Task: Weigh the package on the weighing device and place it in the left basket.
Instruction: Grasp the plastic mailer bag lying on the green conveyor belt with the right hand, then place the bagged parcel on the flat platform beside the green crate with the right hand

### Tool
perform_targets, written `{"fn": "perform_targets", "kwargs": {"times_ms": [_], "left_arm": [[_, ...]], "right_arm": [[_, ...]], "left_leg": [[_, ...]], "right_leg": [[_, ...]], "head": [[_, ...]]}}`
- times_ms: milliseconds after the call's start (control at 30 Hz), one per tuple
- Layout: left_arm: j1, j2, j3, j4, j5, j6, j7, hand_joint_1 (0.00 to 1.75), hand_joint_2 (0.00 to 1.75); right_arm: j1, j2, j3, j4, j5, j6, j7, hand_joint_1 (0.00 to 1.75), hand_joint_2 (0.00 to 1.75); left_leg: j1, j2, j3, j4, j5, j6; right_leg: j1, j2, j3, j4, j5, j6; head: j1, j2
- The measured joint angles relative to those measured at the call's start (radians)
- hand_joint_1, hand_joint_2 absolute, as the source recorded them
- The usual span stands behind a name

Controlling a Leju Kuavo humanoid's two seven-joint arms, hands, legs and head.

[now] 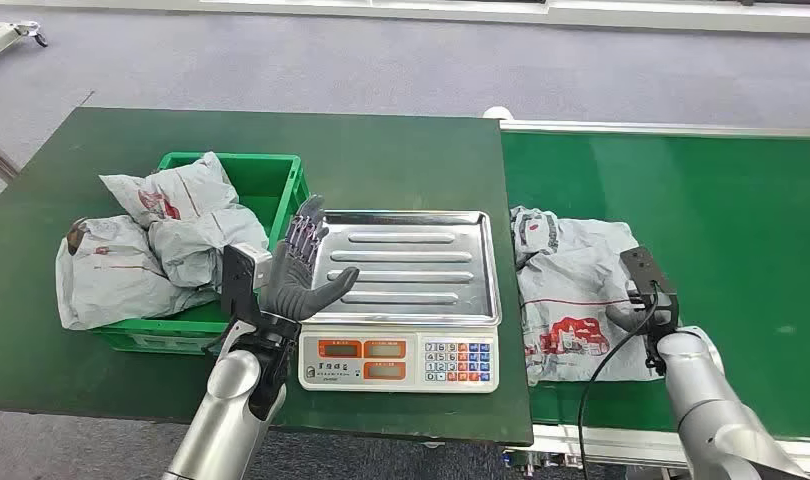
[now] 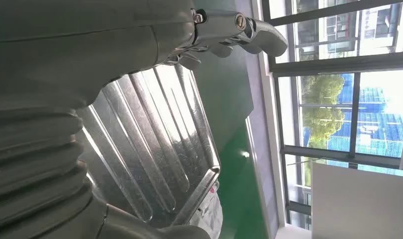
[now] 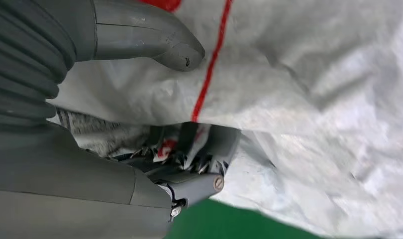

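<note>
The left arm, a silver tube with a black wrist section, rises from the six o'clock edge of the head view and leans toward one o'clock. Its dark grey many-fingered left hand (image 1: 299, 268) stands raised, palm facing three o'clock, fingers apart and pointing to twelve, thumb jutting toward three o'clock; it holds nothing.

The silver right arm enters from five o'clock and reaches toward eleven o'clock, a black cable running along it. Its grey right hand (image 1: 645, 312) lies low, mostly hidden behind the wrist camera block. In the right wrist view the right hand (image 3: 154, 114) has its thick grey thumb (image 3: 154, 42) pressed on one face of crumpled white plastic and darker fingers (image 3: 209, 149) curled against the other, pinching it.
</note>
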Motion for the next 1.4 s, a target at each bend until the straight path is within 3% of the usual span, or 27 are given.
{"fn": "perform_targets", "kwargs": {"times_ms": [433,633,1000,1233,1400], "left_arm": [[0.006,-0.001,0.0,-0.013,-0.005,0.0,0.002,0.0,1.75],[0.018,-0.001,0.0,-0.024,-0.006,0.004,0.003,0.0,1.75],[0.027,-0.001,0.0,-0.031,-0.008,0.021,-0.003,0.0,1.75],[0.04,-0.002,0.0,-0.031,-0.026,0.033,-0.028,0.0,1.75],[0.05,-0.003,0.0,-0.031,-0.029,0.035,-0.036,0.0,1.75]], "right_arm": [[-0.014,0.007,0.004,0.0,0.023,-0.021,-0.005,1.75,1.75],[-0.018,0.018,0.016,-0.032,0.047,-0.13,-0.082,1.75,1.75],[-0.008,0.056,0.098,-0.248,0.038,-0.21,-0.173,1.75,1.75],[0.015,0.071,0.197,-0.523,0.005,-0.201,-0.106,1.75,1.75],[0.005,0.071,0.238,-0.638,-0.019,-0.191,-0.095,1.75,1.75]], "left_leg": [[0.0,-0.001,-0.001,0.0,0.0,0.0],[0.0,-0.001,-0.001,0.0,0.0,0.0],[0.0,-0.001,-0.001,0.0,0.001,0.0],[0.0,-0.001,-0.001,0.0,0.0,0.0],[0.0,-0.001,-0.001,0.0,0.001,0.0]], "right_leg": [[0.0,0.0,0.0,0.0,0.0,0.0],[0.0,-0.001,0.0,0.0,0.0,0.0],[0.0,-0.001,0.0,0.0,0.0,0.0],[0.0,-0.001,-0.001,0.0,0.0,0.0],[0.0,-0.001,-0.001,0.0,0.0,0.0]], "head": [[0.0,0.0],[0.0,0.0],[0.0,0.0],[0.0,0.0],[0.0,0.0]]}}
